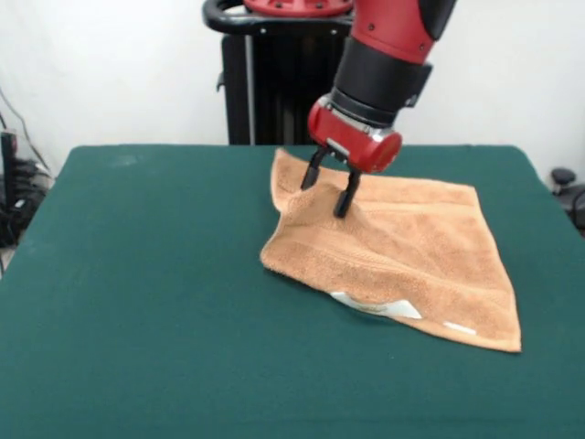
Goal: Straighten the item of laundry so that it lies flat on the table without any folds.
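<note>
The tan-orange towel lies right of centre on the green desk, rumpled rather than flat; its upper left corner stands up in a fold, and the left edge bulges off the surface; two white labels show along the lower edge, toward the bottom right; the red and black arm comes down from the top of the frame, its end effector over the towel's upper left part, the two dark fingers spread apart, holding nothing, one tip touching the cloth.
</note>
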### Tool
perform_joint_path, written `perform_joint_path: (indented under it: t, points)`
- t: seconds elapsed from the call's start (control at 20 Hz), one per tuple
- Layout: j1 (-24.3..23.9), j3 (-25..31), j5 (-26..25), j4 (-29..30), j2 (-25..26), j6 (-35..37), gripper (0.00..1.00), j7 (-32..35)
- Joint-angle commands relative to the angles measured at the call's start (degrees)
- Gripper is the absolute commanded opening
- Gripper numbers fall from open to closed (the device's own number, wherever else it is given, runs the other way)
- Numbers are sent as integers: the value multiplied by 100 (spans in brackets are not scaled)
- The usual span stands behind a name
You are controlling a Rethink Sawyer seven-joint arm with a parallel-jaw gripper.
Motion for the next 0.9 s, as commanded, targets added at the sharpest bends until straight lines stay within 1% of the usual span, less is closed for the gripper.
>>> perform_joint_path:
  t: [0.05,0.15,0.2,0.3,0.35,0.45,0.6,0.75,0.9]
  points:
    - [-92,357,-137,-643,50,672,100,-4]
    - [-221,571,-157,-651,-16,771,100,-47]
    - [-230,591,-168,-682,-27,785,100,-54]
    - [-357,786,-175,-564,-195,750,100,-113]
    - [-465,964,-165,-382,-321,627,100,-116]
    - [-500,1035,-145,-291,-429,584,100,-67]
    - [-442,1006,-90,-241,-461,479,100,137]
    - [-411,1014,-27,-276,-512,353,100,289]
    - [-386,986,-23,-398,-588,304,100,300]
